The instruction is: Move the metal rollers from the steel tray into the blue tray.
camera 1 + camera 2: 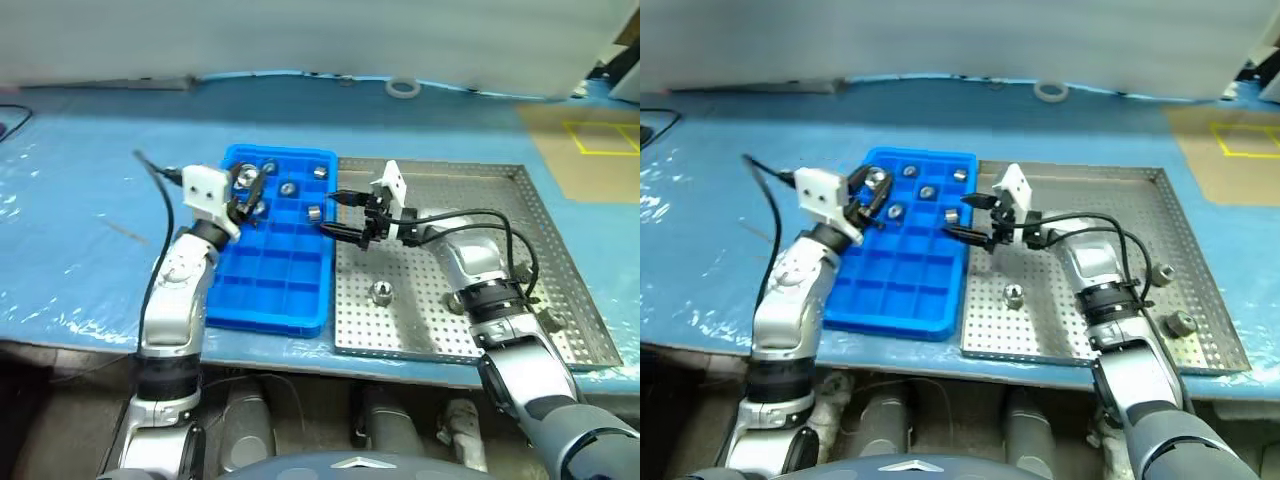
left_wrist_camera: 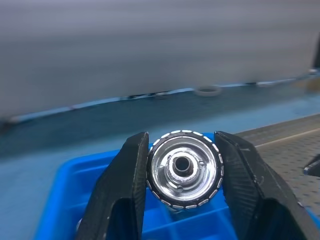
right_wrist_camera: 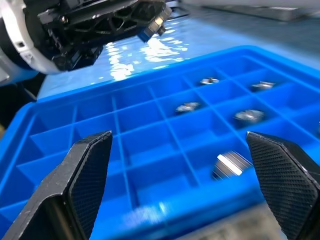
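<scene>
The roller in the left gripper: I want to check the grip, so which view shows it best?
The left wrist view: the roller faces the camera, clamped between the two black fingers, centre hole plain. In the head views it is a small shiny spot at the left gripper above the blue tray. The right wrist view shows other rollers lying in the tray's compartments.

Left gripper (image 1: 243, 195) over blue tray (image 1: 262, 300) (several rollers inside), three rollers (image 1: 380, 292) on steel tray (image 1: 520, 215)

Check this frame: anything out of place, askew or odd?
Nothing stands out. Rollers sit in blue tray cells, others lie on the steel tray, the left gripper holds one, and the right gripper is open.
</scene>
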`<control>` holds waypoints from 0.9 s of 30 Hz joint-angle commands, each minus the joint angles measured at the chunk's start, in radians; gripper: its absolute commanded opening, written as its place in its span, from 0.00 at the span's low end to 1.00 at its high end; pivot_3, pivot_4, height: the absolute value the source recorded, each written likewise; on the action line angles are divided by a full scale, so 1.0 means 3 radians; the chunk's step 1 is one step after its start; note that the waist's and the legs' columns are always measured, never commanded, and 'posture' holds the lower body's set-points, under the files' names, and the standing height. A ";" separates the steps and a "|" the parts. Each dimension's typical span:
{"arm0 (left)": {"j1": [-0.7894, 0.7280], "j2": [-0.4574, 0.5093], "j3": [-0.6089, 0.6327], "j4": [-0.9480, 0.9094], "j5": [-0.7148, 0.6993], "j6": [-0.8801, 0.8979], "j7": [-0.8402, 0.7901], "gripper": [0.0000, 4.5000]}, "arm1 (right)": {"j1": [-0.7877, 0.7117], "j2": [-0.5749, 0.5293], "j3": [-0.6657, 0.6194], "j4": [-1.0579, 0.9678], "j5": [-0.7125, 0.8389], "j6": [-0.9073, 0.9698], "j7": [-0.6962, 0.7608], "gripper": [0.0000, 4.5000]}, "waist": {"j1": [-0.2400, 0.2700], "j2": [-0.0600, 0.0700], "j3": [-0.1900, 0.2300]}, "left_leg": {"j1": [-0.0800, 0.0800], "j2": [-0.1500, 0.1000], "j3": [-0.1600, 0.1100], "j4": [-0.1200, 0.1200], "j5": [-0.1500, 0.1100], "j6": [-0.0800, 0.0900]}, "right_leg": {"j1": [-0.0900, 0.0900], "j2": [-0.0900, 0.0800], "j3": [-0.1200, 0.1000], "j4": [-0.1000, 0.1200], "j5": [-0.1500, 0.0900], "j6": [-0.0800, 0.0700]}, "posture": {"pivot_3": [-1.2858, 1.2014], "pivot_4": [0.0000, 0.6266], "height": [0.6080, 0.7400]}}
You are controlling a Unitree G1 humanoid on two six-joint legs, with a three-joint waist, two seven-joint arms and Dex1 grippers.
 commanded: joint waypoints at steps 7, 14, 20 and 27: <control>0.0235 0.0234 0.0066 -0.0091 0.0058 0.0243 0.0254 0.39 | -0.0245 0.0086 -0.0017 0.0433 -0.0155 -0.0337 0.0263 1.00 | 0.0132 -0.0001 0.0000 | 0.0000 -0.0001 -0.0004 -0.0001 0.0003 -0.0007 | -0.0001 0.0000 0.0000 0.0005 -0.0001 -0.0001 | 0.61 0.24 1.00; 0.0197 0.0220 -0.0017 0.0040 -0.0006 0.0381 0.0322 0.39 | -0.0127 -0.0010 -0.0102 0.0308 -0.0171 -0.0320 0.0228 1.00 | 0.0108 -0.0001 0.0000 | 0.0002 0.0000 -0.0005 -0.0003 0.0007 -0.0014 | -0.0003 0.0004 0.0002 0.0011 0.0000 -0.0002 | 0.59 0.24 1.00; 0.0298 0.0177 -0.0006 -0.0011 -0.0008 0.0526 0.0498 0.39 | -0.0016 -0.0065 -0.0138 0.0187 -0.0197 -0.0294 0.0181 1.00 | 0.0087 -0.0001 0.0000 | 0.0001 0.0001 -0.0005 -0.0004 0.0008 -0.0014 | -0.0006 0.0006 0.0002 0.0010 0.0000 -0.0002 | 0.58 0.24 1.00; 0.0211 0.0240 -0.0013 0.0089 -0.0117 0.0511 0.0427 0.72 | 0.0028 -0.0110 -0.0170 0.0106 -0.0198 -0.0273 0.0126 1.00 | 0.0081 -0.0001 0.0000 | 0.0003 0.0002 -0.0005 -0.0004 0.0009 -0.0017 | -0.0006 0.0007 0.0004 0.0012 0.0000 -0.0002 | 0.56 0.24 1.00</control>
